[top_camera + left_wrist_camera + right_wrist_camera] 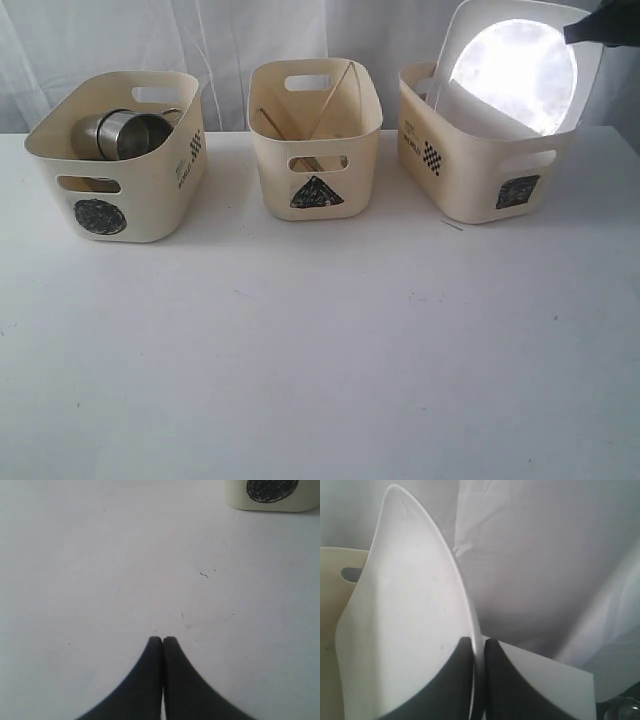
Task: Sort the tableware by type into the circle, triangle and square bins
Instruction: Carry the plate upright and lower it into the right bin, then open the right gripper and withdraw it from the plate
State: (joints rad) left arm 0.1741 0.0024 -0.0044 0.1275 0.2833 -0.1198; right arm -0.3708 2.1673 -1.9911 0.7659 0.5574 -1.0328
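Note:
Three cream bins stand in a row at the back of the table. The circle bin [115, 190] on the left holds steel mugs [130, 132]. Wooden chopsticks [330, 100] lean inside the triangle bin [315, 150] in the middle. On the right, a large white plate [515, 75] stands tilted on edge in the square bin [470, 165]. My right gripper [572, 35] is shut on the upper rim of that plate [410, 630], one finger on each face, in the right wrist view too [479, 645]. My left gripper [162, 640] is shut and holds nothing, over bare table near the circle bin [272, 492].
The white table [320, 350] stretches in front of the bins. A small thin scrap [452, 225] lies before the square bin. A white curtain hangs behind the bins. Another white piece [480, 110] rests low in the square bin in front of the plate.

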